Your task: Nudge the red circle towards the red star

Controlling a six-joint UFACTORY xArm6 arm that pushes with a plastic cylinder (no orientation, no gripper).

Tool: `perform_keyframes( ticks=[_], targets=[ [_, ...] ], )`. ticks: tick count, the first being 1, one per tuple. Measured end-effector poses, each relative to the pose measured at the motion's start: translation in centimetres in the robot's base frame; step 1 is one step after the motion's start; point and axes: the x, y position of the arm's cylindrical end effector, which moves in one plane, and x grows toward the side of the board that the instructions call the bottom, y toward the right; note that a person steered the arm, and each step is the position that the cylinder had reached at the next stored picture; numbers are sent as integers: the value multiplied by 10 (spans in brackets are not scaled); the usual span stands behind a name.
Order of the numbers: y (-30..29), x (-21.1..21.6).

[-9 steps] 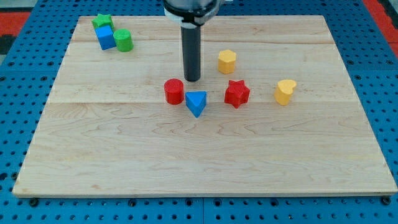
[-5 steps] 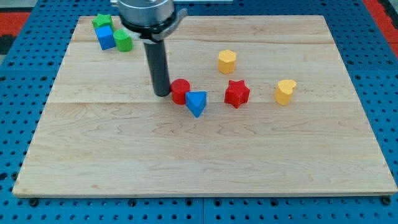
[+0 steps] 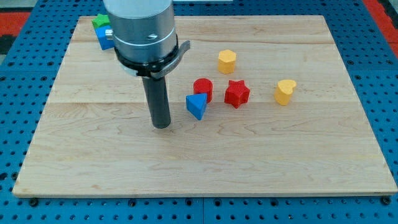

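Camera view puts my tip (image 3: 161,126) on the wooden table (image 3: 199,168) a little toward the left edge from the middle, with the rod rising to the grey housing that blocks part of the far left corner. I have no jaws on this arm, only the rod, so nothing opens or closes. The red circle (image 3: 203,89) sits near the middle of the table, toward the top edge and the right edge from my tip and apart from it. Touching its lower left side is the blue triangle (image 3: 196,106), which lies between my tip and the circle. The red star (image 3: 237,93) stands just beside the circle toward the right edge, a narrow gap between them. A yellow hexagon-like block (image 3: 227,61) rests farther toward the top edge, above the star, and a yellow heart (image 3: 285,91) lies nearer the right edge. At the far left corner I can make out a green block (image 3: 99,20) and a blue block (image 3: 104,38), both partly hidden behind the housing, so I cannot tell their shapes.
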Motion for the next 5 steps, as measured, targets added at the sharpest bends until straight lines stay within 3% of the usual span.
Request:
perform_keyframes(
  ticks=[3,4,5],
  targets=[
    [-29,5],
    [22,38],
    [95,36]
  ],
)
